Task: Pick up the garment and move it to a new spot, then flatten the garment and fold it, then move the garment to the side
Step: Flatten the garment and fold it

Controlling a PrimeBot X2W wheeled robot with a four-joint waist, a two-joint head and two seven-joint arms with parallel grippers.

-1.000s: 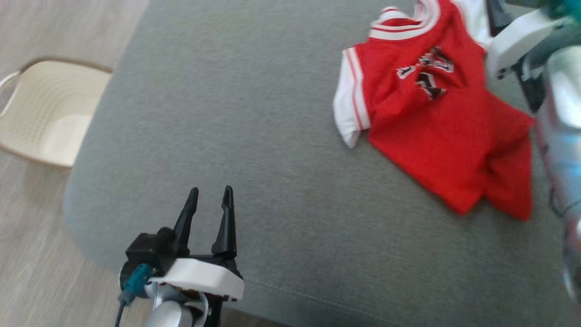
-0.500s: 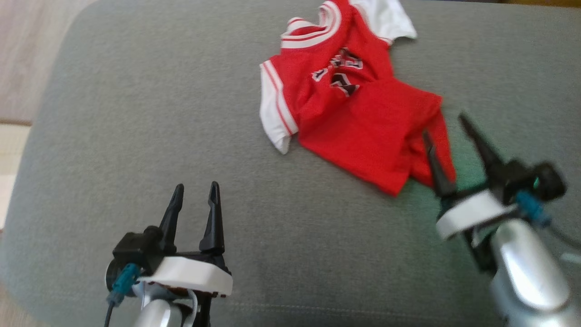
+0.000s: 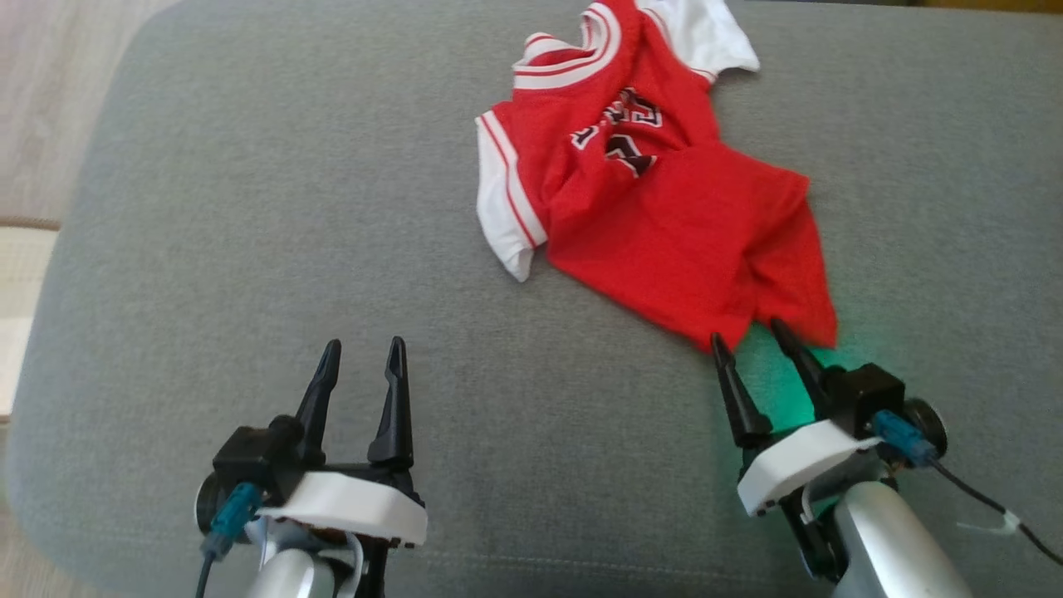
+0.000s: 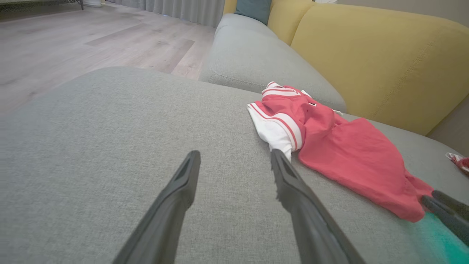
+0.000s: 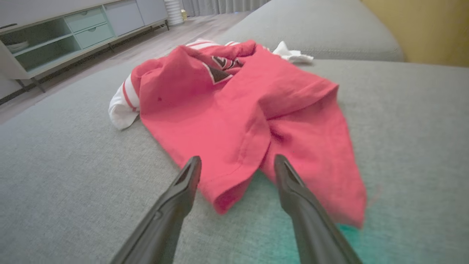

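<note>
The garment (image 3: 664,199), a small red jersey with white sleeves and black lettering, lies crumpled on the grey sofa cushion (image 3: 249,208), its hem toward me. It also shows in the left wrist view (image 4: 348,154) and the right wrist view (image 5: 238,102). My right gripper (image 3: 751,332) stands open just short of the hem's near edge, its fingers (image 5: 187,179) on either side of a fold of the hem without touching it. My left gripper (image 3: 363,349) is open and empty over bare cushion at the lower left, well clear of the jersey.
The grey cushion's rounded edge runs along the left, with wooden floor (image 3: 50,100) beyond. A yellow sofa backrest (image 4: 384,55) rises behind the garment. A small red and white scrap (image 4: 458,161) lies at the far right of the seat. A low cabinet (image 5: 55,33) stands across the room.
The head camera swung right, then steadied. My right gripper pulled back toward me and now sits at the hem's near edge. The left gripper and garment stay put.
</note>
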